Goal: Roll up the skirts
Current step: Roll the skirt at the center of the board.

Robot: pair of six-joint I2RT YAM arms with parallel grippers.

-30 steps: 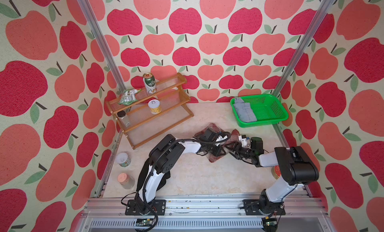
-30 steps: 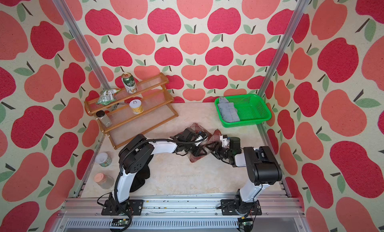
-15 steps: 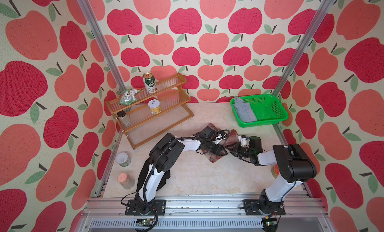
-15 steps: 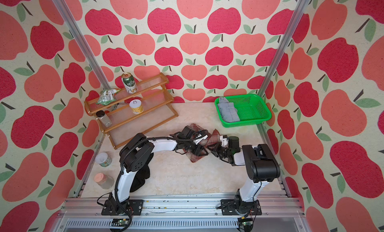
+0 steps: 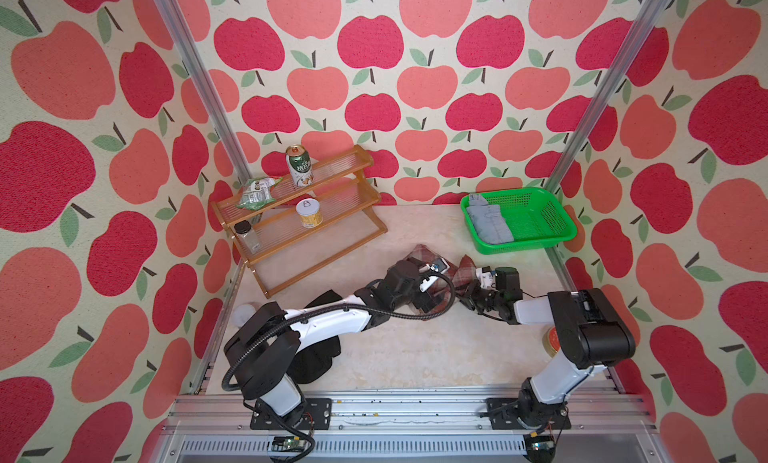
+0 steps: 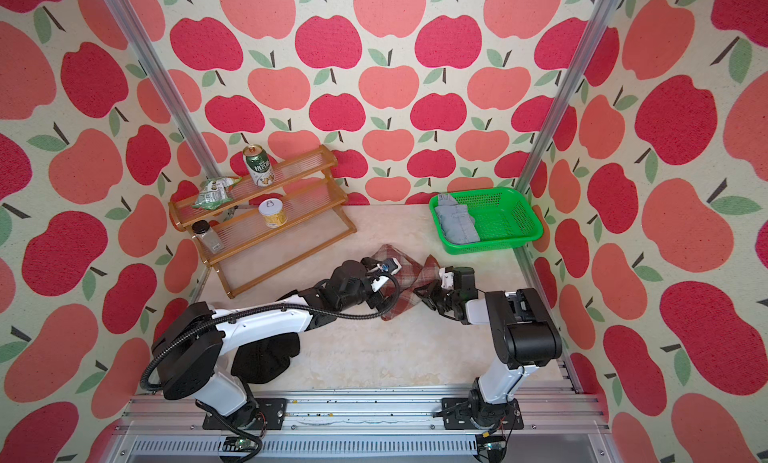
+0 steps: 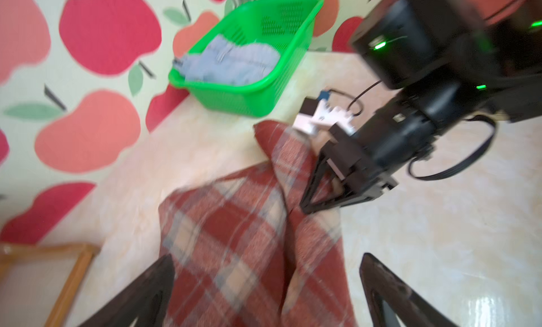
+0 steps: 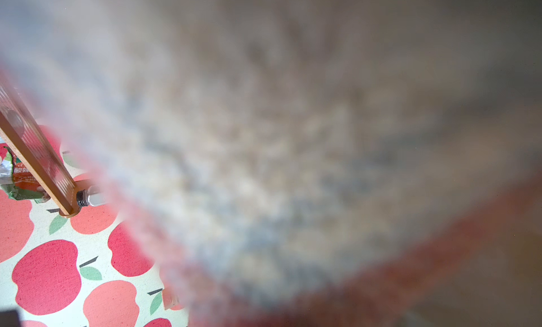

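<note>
The plaid skirt [image 5: 420, 254] [image 6: 409, 274] [image 7: 234, 237] lies crumpled mid-table between both arms. My left gripper [image 5: 426, 302] [image 7: 267, 256] hovers over it, open, its fingers on either side of the cloth and not gripping it. My right gripper [image 5: 466, 297] [image 6: 422, 292] [image 7: 306, 206] is shut on a raised fold at the skirt's edge. Blurred plaid cloth [image 8: 293, 164] fills the right wrist view and hides the jaws. The denim skirt [image 5: 490, 226] [image 6: 457, 224] [image 7: 231, 61] sits folded in the green basket [image 5: 536, 243]. The black skirt [image 5: 316, 357] [image 6: 262, 357] lies under my left arm.
A wooden shelf rack [image 5: 332, 240] stands at the back left with a can [image 5: 299, 166], a tin [image 5: 309, 213], a packet and a jar. A pale jar [image 5: 245, 313] sits by the left wall. A red-topped tin [image 5: 555, 340] stands beside the right arm's base.
My left gripper has opened and let go of the plaid skirt. My right gripper has closed on the skirt's edge, and the cloth has shifted slightly.
</note>
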